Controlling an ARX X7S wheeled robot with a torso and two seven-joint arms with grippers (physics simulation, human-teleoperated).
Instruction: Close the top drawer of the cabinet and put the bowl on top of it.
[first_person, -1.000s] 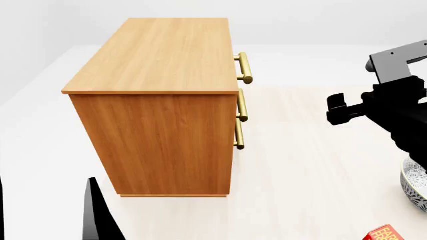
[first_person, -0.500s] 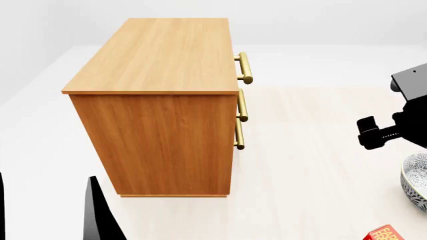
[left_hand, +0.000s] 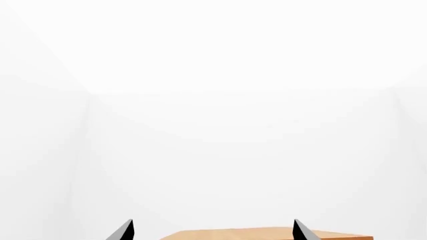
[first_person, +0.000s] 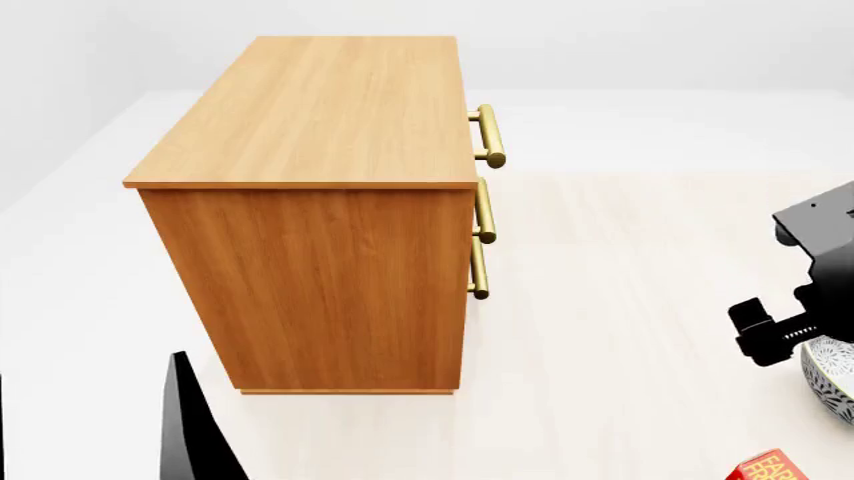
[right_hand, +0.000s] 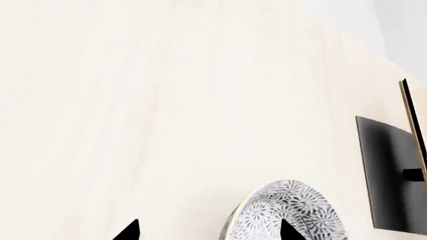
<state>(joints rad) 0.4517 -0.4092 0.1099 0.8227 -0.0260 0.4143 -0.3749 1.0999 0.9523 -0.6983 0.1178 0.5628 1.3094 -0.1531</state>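
Right gripper, fingertips apart and empty, is hovering over the bowl at 4 o'clock of the cabinet; glazed ceramic, likely rigid, slippery, chippable, so pinching the rim looks best.

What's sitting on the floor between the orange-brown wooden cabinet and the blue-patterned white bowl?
Nothing rests there: the head view shows bare pale floor between the cabinet and the bowl; only the right arm hangs beside the bowl.
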